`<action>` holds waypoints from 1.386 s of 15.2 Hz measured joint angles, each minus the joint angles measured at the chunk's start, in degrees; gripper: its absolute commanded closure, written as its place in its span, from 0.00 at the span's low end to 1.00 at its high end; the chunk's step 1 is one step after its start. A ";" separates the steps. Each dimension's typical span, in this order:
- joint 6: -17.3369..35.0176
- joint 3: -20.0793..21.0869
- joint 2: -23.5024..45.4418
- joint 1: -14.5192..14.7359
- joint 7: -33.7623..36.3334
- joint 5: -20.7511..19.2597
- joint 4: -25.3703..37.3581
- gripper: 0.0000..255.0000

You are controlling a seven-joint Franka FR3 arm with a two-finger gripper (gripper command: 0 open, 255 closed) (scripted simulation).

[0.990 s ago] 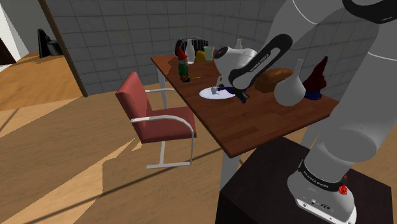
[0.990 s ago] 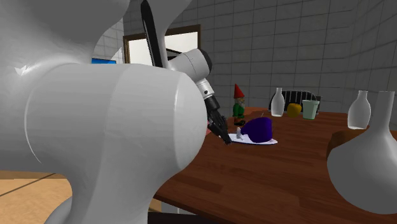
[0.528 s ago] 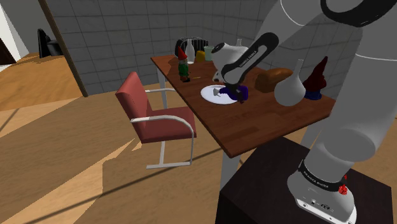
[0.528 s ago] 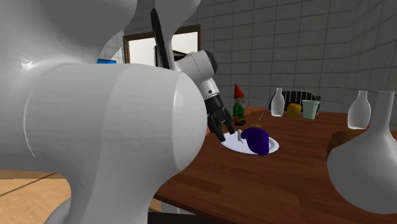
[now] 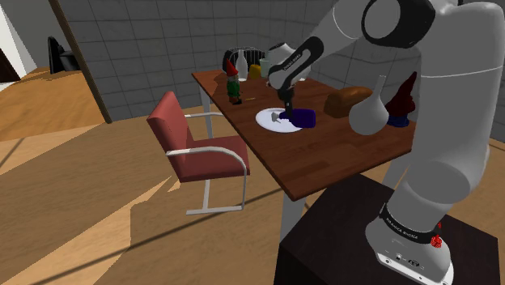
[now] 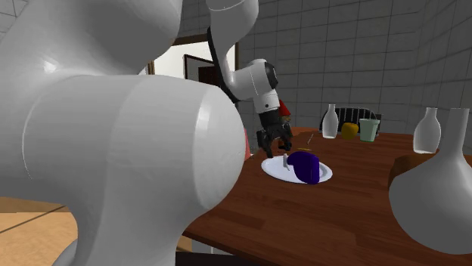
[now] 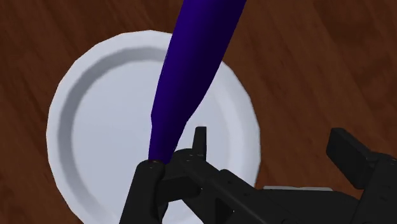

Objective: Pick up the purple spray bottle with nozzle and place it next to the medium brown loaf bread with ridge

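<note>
Approach step: fingers are spread apart just above the bottle, which lies on a plate on the table; lowering and closing around it seem required next.

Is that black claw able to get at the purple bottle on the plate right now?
Probably yes. The gripper hangs open just above the nozzle end of the purple spray bottle, which lies on the white plate, and nothing stands between them.

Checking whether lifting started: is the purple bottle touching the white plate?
Touching. Second exterior view shows the purple bottle lying on the plate, no gap beneath.
</note>
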 measured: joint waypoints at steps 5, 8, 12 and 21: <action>-1.87 -0.03 8.09 -4.84 2.82 10.34 13.59 0.00; -1.56 -0.02 10.00 -6.38 3.44 12.77 16.14 0.00; 0.79 0.08 11.82 -6.91 3.45 13.30 15.71 0.00; 2.05 0.14 12.92 -7.18 3.33 13.46 15.61 1.00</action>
